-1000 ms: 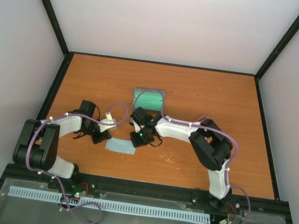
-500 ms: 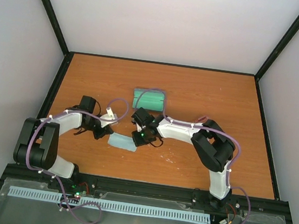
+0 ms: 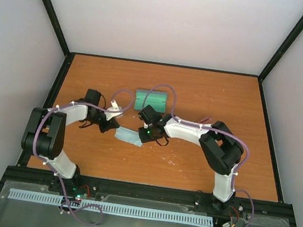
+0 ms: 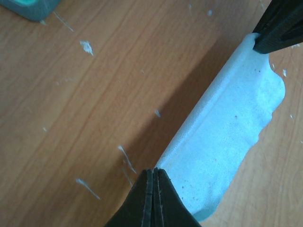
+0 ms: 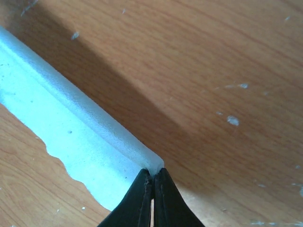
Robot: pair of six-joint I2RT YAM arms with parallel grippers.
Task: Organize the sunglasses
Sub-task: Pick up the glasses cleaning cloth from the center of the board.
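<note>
Cloth shifted toward the case, left hand and right hand clamping it.

My left claw is matt black, and my right claw is the same black. The cloth is a plain pale sky blue, dotted with a few tiny dark specks and whiter where the light hits it. The table is orange-brown wood grain with fine darker streaks, scattered whitish flecks and scratches, and a dull brown shadow beside the cloth. The case is teal-green. My arms have white shells, black joints and purple cables. The walls are pale lilac-grey, framed in black.
</note>
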